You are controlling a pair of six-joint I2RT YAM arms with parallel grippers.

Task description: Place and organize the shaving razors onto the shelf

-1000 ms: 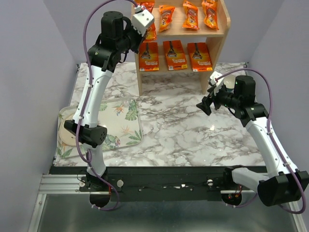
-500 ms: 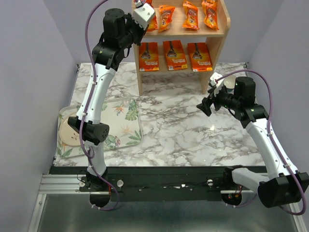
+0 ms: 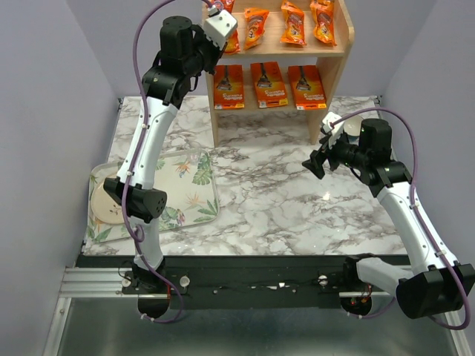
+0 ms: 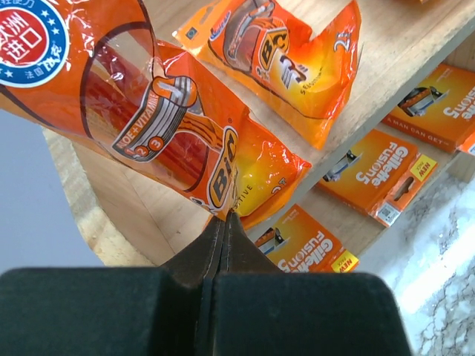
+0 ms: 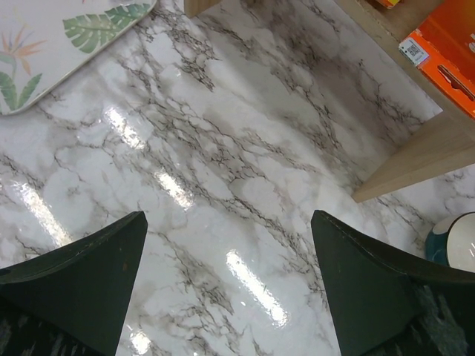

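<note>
The wooden shelf (image 3: 338, 70) stands at the table's 12 o'clock edge, open front facing the arms. The left arm reaches up to the 9 o'clock end of its top tier. There the left gripper (image 4: 223, 222) has its fingers pressed tight together, pinching the lower edge of an orange BIC razor bag (image 4: 171, 141), which hangs tilted over the top board. Just beside it, toward 1 o'clock in the wrist view, a second BIC bag (image 4: 286, 63) lies on that board. From above, two more orange bags (image 3: 293, 22) (image 3: 323, 20) sit further along the same tier toward 3 o'clock.

On the lower tier three Gillette Fusion5 cards (image 3: 228, 85) (image 3: 269, 83) (image 3: 306, 87) stand side by side, faces out.

The right gripper (image 3: 313, 163) hovers over the marble table (image 3: 260, 200) at about 3 o'clock, fingers spread wide with nothing between them. A teal-and-white bowl (image 5: 453, 245) sits near the shelf's right side panel.

At 8 o'clock lies a leaf-print tray (image 3: 200, 208) with a round cream plate (image 3: 104, 208) on it.
</note>
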